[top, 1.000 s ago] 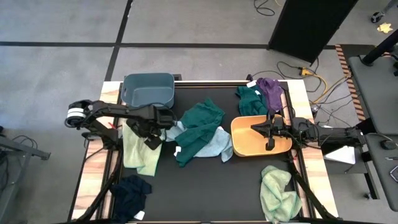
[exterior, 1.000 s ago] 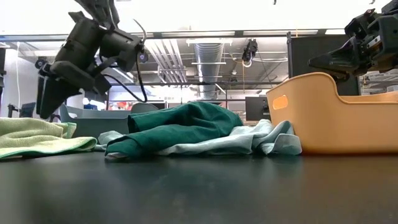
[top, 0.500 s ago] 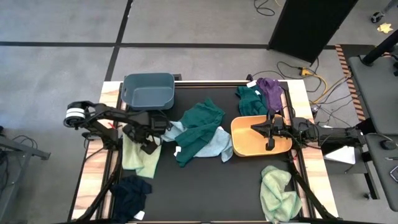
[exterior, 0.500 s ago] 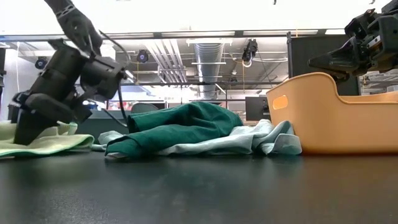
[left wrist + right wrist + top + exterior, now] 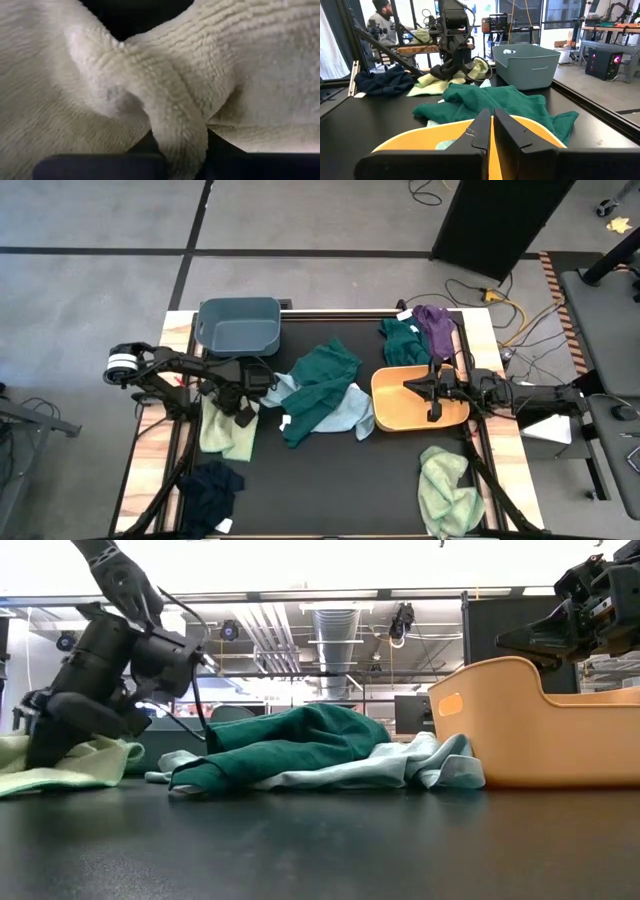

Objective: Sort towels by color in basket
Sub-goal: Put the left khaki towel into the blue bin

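A pale green towel (image 5: 228,435) lies on the black table at the left, and my left gripper (image 5: 238,410) is down on it, shut on a raised fold (image 5: 172,135). My right gripper (image 5: 432,398) hangs shut above the orange basket (image 5: 400,415) and touches nothing. In the middle a dark teal-green towel (image 5: 320,380) lies over a light blue towel (image 5: 352,410). A navy towel (image 5: 210,490) lies near left. At the far right lie a purple towel (image 5: 435,325) and another teal-green towel (image 5: 400,340). A second pale green towel (image 5: 445,490) lies near right. My left gripper pinches a raised fold of the pale green towel (image 5: 175,142) between its two fingers, near the towel's far end. The fingers come slanting down from above (image 5: 45,745). The rest of the towel lies on the table, humped up beside the fingers (image 5: 100,755).
A grey-blue basket (image 5: 240,325) stands at the far left, just beyond my left arm. Bare black table lies along the near edge in the middle (image 5: 330,490). A person sits beyond the table (image 5: 380,22).
My left gripper has gone down onto the pale green towel, a little toward the table's left and near edges, and has shut on a fold of it. The towel has bunched up around the fingers; its near part has stayed flat.
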